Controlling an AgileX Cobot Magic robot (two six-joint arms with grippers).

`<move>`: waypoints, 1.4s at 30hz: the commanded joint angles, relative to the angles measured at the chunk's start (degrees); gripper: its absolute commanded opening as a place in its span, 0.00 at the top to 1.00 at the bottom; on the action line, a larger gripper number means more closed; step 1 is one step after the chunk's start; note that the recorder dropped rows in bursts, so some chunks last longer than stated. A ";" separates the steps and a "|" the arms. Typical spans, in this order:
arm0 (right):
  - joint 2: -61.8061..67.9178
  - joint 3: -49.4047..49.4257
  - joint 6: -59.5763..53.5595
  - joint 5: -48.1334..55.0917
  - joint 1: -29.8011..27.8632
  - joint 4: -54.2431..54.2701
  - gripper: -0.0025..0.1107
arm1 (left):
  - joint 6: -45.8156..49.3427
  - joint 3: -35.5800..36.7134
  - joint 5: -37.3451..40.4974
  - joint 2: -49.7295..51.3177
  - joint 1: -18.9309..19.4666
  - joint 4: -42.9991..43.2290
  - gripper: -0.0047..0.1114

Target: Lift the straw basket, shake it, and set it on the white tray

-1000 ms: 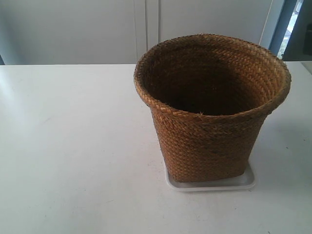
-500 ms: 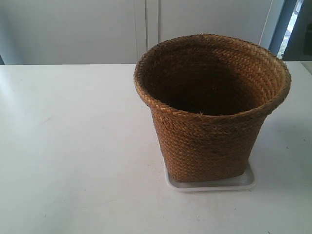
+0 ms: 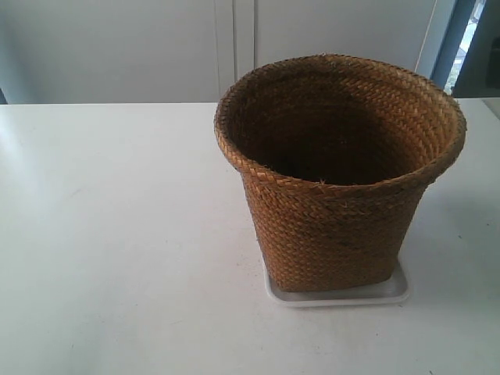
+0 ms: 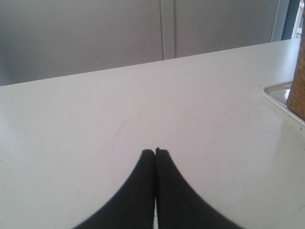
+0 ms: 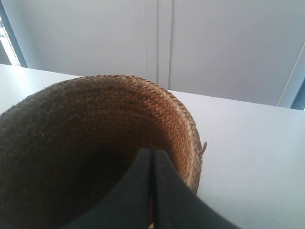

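The straw basket (image 3: pixel 336 226) stands upright on the white tray (image 3: pixel 394 291), right of the table's middle in the exterior view; only the tray's rim shows around its base. No arm appears in that view. In the left wrist view my left gripper (image 4: pixel 155 150) is shut and empty over bare table, well apart from the basket's side (image 4: pixel 299 81) and the tray corner (image 4: pixel 276 93) at the frame's edge. My right gripper (image 5: pixel 152 150) is shut, with the basket's dark inside and far rim (image 5: pixel 143 109) beyond its tips; nothing shows it gripping the basket.
The white table (image 3: pixel 117 234) stretches wide to the basket's left in the exterior view. Its far edge meets a pale grey panelled wall (image 3: pixel 234 47). A dark door frame (image 3: pixel 457 47) stands at the back right.
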 commanded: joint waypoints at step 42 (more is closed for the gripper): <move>-0.36 0.24 -0.54 -0.08 -0.64 -0.06 0.98 | 8.00 6.08 7.40 -0.27 0.16 1.28 0.96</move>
